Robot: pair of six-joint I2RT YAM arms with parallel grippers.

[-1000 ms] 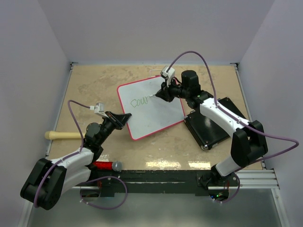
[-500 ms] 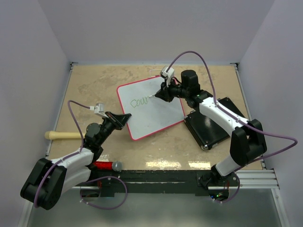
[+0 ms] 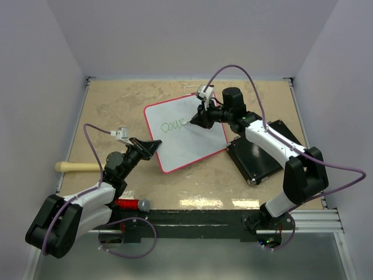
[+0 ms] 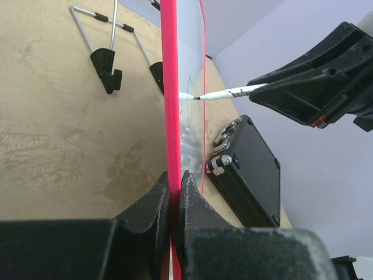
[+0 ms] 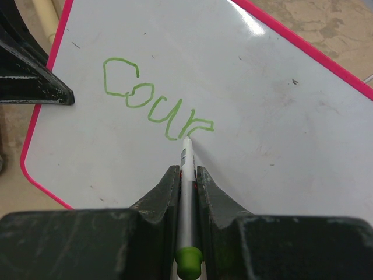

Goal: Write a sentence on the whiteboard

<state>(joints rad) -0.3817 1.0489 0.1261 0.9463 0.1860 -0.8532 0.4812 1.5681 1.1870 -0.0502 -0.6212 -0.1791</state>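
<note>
The whiteboard [image 3: 192,140], white with a thin red rim, stands tilted at the table's middle. Green letters [image 3: 172,125] are written on it; they also show in the right wrist view [image 5: 152,100]. My left gripper [image 3: 156,143] is shut on the board's near-left red rim [image 4: 170,116]. My right gripper [image 3: 195,119] is shut on a white marker [image 5: 186,169] with a green end. Its tip touches the board [image 5: 274,116] at the end of the green writing. The marker [image 4: 224,94] shows meeting the board in the left wrist view.
A black rectangular case [image 3: 259,153] lies right of the board, also in the left wrist view [image 4: 250,169]. A thick red cylinder [image 3: 129,203] lies near the left arm's base. A beige handle [image 3: 73,167] lies at the table's left edge. The board's wire stand feet [image 4: 108,61] rest behind it.
My right gripper has moved the marker a little, and the green writing has grown by a stroke at its right end. The left gripper and board have not moved.
</note>
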